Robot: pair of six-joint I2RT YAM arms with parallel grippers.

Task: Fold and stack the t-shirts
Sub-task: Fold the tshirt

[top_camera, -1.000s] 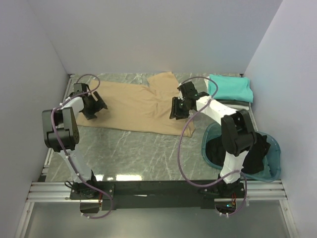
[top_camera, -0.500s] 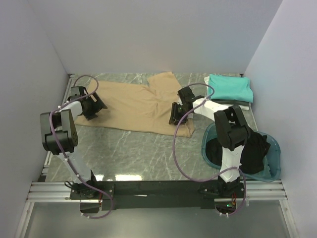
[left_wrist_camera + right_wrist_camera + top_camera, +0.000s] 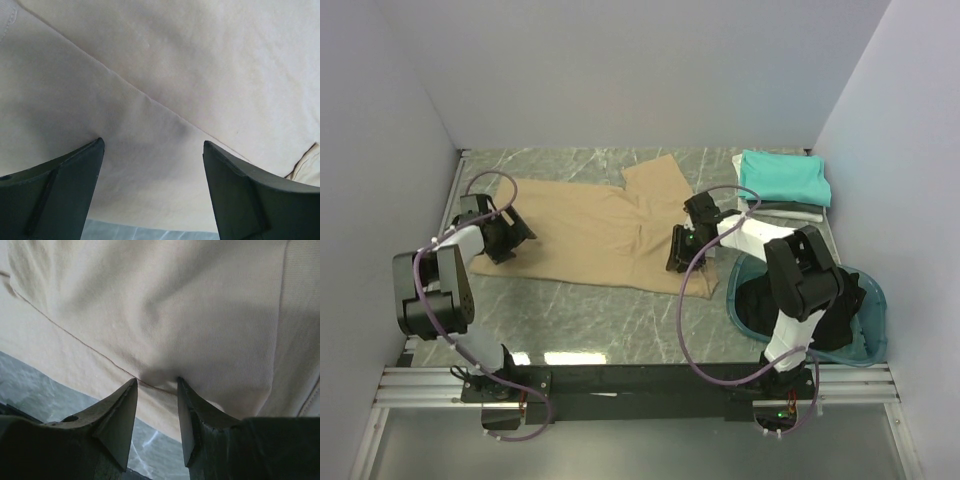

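The tan t-shirt [image 3: 590, 225] lies spread flat across the middle of the table, one sleeve pointing to the far side. My left gripper [image 3: 510, 240] rests over its left end, jaws wide open on flat cloth [image 3: 200, 60] with nothing pinched between them [image 3: 152, 142]. At the shirt's right end, near its front hem, is my right gripper [image 3: 680, 252]. Its jaws are half closed, with tan cloth [image 3: 175, 300] lying flat under the tips [image 3: 156, 380]. A folded teal t-shirt [image 3: 785, 177] lies on a grey one [image 3: 800, 210] at the back right.
A round teal basin [image 3: 875, 290] stands at the front right beside the right arm, holding black cloth [image 3: 825, 310]. Grey walls close in the table on the left, the back and the right. Marbled tabletop [image 3: 600, 315] shows in front of the tan shirt.
Both grippers have moved toward the near edge, and the tan shirt has slid with them. Its front hem now lies closer to the arms.
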